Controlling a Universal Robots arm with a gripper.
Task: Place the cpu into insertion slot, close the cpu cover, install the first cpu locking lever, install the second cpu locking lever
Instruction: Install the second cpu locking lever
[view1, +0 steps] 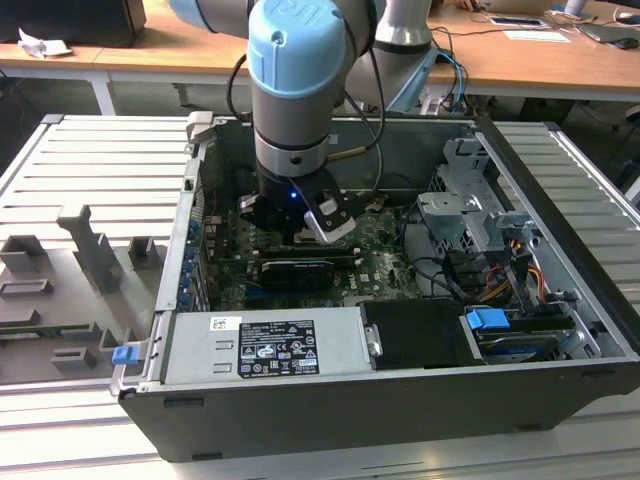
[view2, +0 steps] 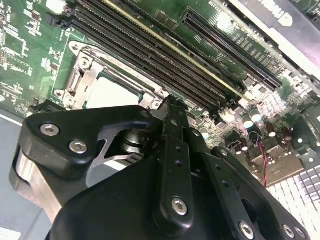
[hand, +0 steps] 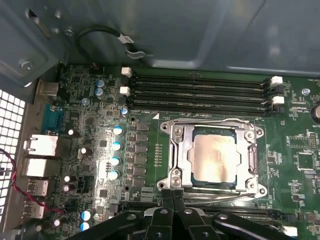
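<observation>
Gripper (hand: 172, 197) fingers are pressed together, holding nothing, tips just beside the socket's near edge in the first wrist view. Beyond them, toward one to two o'clock, the cpu (hand: 215, 159) lies seated in the insertion slot (hand: 182, 186), with the cpu cover (hand: 181, 150) closed flat around it. Farther still run the memory slots (hand: 200, 92).

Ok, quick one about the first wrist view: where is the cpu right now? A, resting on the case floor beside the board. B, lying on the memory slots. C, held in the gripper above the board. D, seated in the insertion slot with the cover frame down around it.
D: the cpu sits inside the insertion slot, with the cpu cover lying flat around its pale face.
</observation>
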